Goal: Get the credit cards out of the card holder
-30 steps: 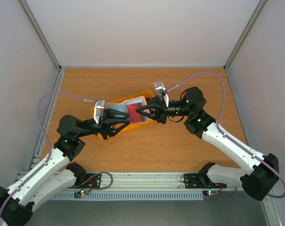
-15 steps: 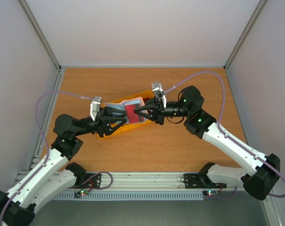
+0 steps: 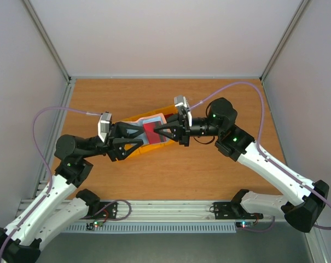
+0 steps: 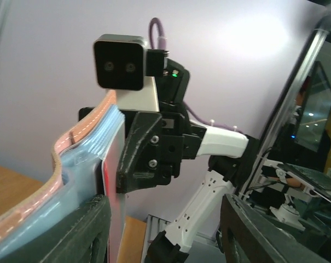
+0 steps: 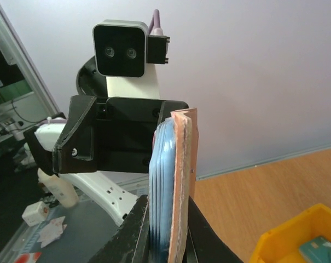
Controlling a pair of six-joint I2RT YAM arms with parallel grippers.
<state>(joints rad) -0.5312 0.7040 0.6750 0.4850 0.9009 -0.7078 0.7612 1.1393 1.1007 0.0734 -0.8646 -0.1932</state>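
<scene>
A yellow plastic tray [image 3: 153, 146] lies aslant near the middle of a brown wood-grain table top [image 3: 209, 170], its right end farther from the near edge than its left end. In the right wrist view, one corner of this tray shows at the lower right, with the wood behind it. Pale grey walls [image 3: 165, 38] close the table in on three sides. A ribbed aluminium rail [image 3: 170, 211] runs along the near edge.
</scene>
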